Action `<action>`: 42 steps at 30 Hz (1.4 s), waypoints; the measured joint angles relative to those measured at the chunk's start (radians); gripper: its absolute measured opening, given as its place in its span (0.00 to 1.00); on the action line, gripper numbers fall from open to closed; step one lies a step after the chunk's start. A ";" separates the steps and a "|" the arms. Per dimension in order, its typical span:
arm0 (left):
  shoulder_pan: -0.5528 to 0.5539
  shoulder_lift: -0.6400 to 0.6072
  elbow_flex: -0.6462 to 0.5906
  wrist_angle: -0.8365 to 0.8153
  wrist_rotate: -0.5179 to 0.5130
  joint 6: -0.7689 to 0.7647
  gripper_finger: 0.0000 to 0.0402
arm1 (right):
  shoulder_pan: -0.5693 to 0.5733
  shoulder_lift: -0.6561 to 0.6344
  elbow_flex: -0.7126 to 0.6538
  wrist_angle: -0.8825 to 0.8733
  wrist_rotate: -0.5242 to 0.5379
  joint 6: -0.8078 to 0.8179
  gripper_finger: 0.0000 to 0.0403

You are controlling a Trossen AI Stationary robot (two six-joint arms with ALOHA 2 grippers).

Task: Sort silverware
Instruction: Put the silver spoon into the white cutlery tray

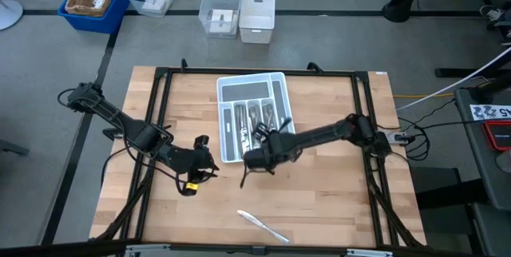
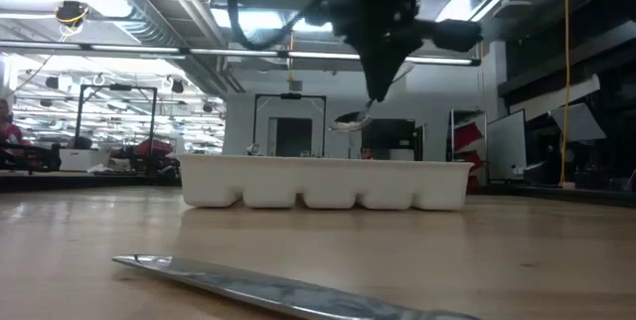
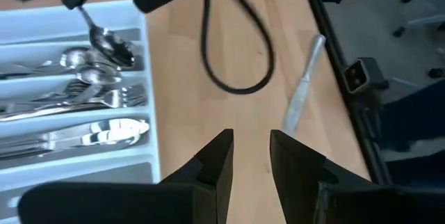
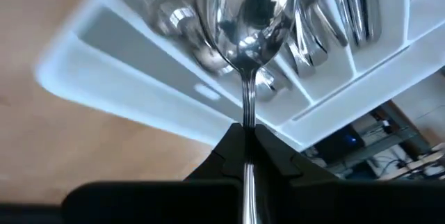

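Silverware: most forks, spoons and knives lie already in the slots of the white tray [image 1: 252, 88], in the upper middle of the high view.
Spoon [image 4: 245, 15]: held in the air by its handle, bowl hanging over the tray's near end; not yet laid down.
Right pincer [image 4: 245, 135]: pressed together on the spoon's handle, just at the lower edge of the tray in the high view.
Knife [image 1: 262, 225]: lies alone on the bare table [image 1: 335, 201], lower middle of the high view, well apart from the tray.
Left pincer [image 3: 249, 156]: spread and holding nothing, waiting left of the tray.
Progress: I judge the sorting nearly finished; the spoon must go in its slot, then the knife remains.
Around: a black cable [image 3: 229, 50] loops in the air from the right arm's gripper.
Obstacle: filled slots leave little room, so the spoon could land on the wrong pile.
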 joint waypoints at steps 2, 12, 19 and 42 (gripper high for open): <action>0.000 0.000 0.000 0.000 -0.027 0.008 0.21 | -0.031 0.000 0.000 0.001 0.013 -0.074 0.04; 0.001 0.000 0.000 0.000 -0.165 0.020 0.21 | -0.166 -0.051 0.000 0.041 -0.107 -0.242 0.04; 0.037 0.000 0.000 0.003 -0.185 0.044 0.21 | -0.243 -0.107 0.001 0.042 -0.219 -0.270 0.04; 0.130 0.000 0.000 -0.012 -0.185 0.233 0.21 | -0.286 -0.059 -0.056 0.252 -0.223 -0.605 0.04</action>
